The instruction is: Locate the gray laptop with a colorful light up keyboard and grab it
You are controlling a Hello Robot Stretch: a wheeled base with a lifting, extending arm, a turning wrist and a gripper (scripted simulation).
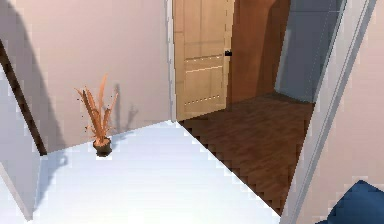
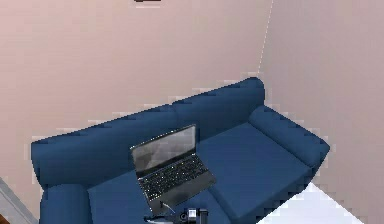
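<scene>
**A:** Gray laptop [image 2: 172, 168]: open, screen tilted back, lying on the seat of a dark blue fabric sofa [image 2: 250, 140], left of the middle in the arm side view. Keyboard reads dark; key colours too small to tell.

**B:** End effector?

**A:** Dark two-finger gripper [image 2: 172, 212] at the bottom edge, partly cut off, by the laptop's front edge. Touching or apart, holding or not, how the fingers sit: cannot tell.

**B:** Containers?

**A:** Forward view: small dark round pot [image 1: 101, 146] with an orange-brown spiky plant [image 1: 98, 108] in it, on a white floor. Beyond it, a pale panelled wooden door [image 1: 203, 55] and dark wood floor [image 1: 255, 130]. A blue shape [image 1: 355, 205] is cut off at the bottom right corner.
</scene>
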